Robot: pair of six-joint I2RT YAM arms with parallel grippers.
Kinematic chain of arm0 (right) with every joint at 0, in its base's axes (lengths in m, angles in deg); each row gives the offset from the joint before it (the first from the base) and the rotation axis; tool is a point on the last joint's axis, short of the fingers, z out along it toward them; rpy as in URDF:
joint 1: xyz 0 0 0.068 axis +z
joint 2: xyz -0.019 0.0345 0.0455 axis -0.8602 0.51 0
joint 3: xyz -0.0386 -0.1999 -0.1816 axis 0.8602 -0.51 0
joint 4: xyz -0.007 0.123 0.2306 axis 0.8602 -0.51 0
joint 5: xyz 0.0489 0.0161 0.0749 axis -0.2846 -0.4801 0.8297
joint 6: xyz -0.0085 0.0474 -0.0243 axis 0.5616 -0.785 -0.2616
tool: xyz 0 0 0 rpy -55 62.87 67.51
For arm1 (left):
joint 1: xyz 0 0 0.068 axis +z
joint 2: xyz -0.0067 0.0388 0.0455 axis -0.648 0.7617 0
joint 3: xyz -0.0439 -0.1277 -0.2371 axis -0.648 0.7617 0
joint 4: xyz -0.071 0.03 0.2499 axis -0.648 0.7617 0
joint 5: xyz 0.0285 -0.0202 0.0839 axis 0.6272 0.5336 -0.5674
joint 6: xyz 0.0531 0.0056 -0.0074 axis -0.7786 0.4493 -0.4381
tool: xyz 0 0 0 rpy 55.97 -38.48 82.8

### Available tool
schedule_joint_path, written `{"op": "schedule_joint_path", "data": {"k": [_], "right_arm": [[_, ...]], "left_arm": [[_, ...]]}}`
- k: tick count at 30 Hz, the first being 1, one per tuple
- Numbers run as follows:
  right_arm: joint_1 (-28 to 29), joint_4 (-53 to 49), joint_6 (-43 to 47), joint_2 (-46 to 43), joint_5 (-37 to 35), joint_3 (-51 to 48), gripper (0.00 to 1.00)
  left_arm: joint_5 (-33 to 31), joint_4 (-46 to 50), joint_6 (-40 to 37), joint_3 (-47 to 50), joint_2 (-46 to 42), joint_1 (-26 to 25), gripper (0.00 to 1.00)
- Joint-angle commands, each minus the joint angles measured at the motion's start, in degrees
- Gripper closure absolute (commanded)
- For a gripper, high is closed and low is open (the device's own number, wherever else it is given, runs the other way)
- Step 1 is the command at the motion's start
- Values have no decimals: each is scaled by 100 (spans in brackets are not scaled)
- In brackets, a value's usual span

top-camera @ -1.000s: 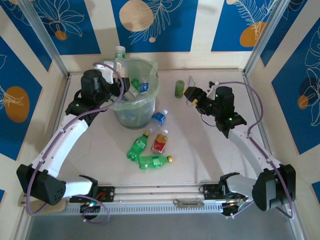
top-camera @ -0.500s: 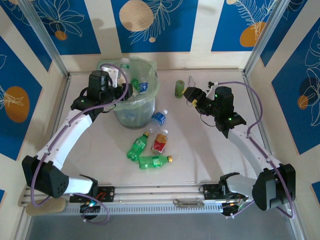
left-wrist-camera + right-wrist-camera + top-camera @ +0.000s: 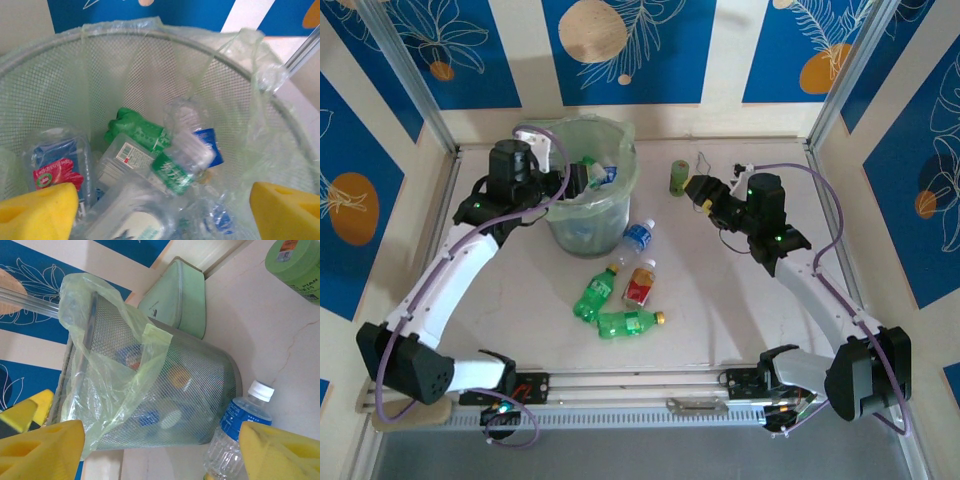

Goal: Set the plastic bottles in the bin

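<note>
Blue-and-cream leaf-print walls; pale bench (image 3: 750, 290).

Bin (image 3: 575, 238) stands toward the far-left part of the bench. Left tool (image 3: 575, 180) hangs over its rim, pads spread wide, nothing between them. Right tool (image 3: 698, 188) sits near the far edge, also spread and empty, just beside the olive cylinder (image 3: 679, 177).

Risks, as judged:
- Loose bag liner (image 3: 260, 65) could catch a pad on the way out and tip the bin.
- The pile inside is well below the rim, but a later bottle may perch and roll off.
- Right tool may knock or wrongly take the cylinder.
- Round bottles may roll if nudged.

Count:
- On the bench, mid-bench on the bin's near side, four bottles:
  - one blue-labelled bottle (image 3: 638, 236)
  - one red-labelled bottle (image 3: 640, 285)
  - two green bottles (image 3: 592, 298)
- In the bin: at least five, exact number unclear.
- Cylinders: one. Bins: one.
</note>
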Motion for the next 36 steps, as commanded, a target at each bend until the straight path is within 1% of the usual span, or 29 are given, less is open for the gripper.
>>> {"op": "schedule_joint_path", "data": {"k": [1,5,7,8,9,11,16,19,22,30,36], "right_arm": [[92,-142,105,144,-93,72,19],[286,-215,194,437,-178,91,19],[410,-270,223,616,-233,106,19],[469,-268,230,729,-236,106,19],[529,-256,217,845,-244,98,18],[637,-216,180,1100,-223,123,18],[955,-138,95,1870,-137,364,18],[1107,-163,87,2311,-232,564,19],[1195,-96,85,2693,-226,756,19],[1380,-229,72,3654,-272,1242,19],[1468,-262,-7,4092,-286,1487,19]], "left_arm": [[380,-185,133,-10,-353,42,7],[749,-580,310,338,-728,38,6],[801,-670,364,543,-942,43,6],[804,-709,380,675,-1074,42,4],[758,-723,384,803,-1197,41,0],[516,-635,360,1043,-1510,41,0],[-402,-237,321,1716,-2312,36,0],[-620,-107,444,2203,-2727,49,0],[-606,-100,678,2759,-3104,45,0],[-306,-396,1379,4064,-4089,46,0],[-275,-678,1875,4782,-4418,47,0]]}}
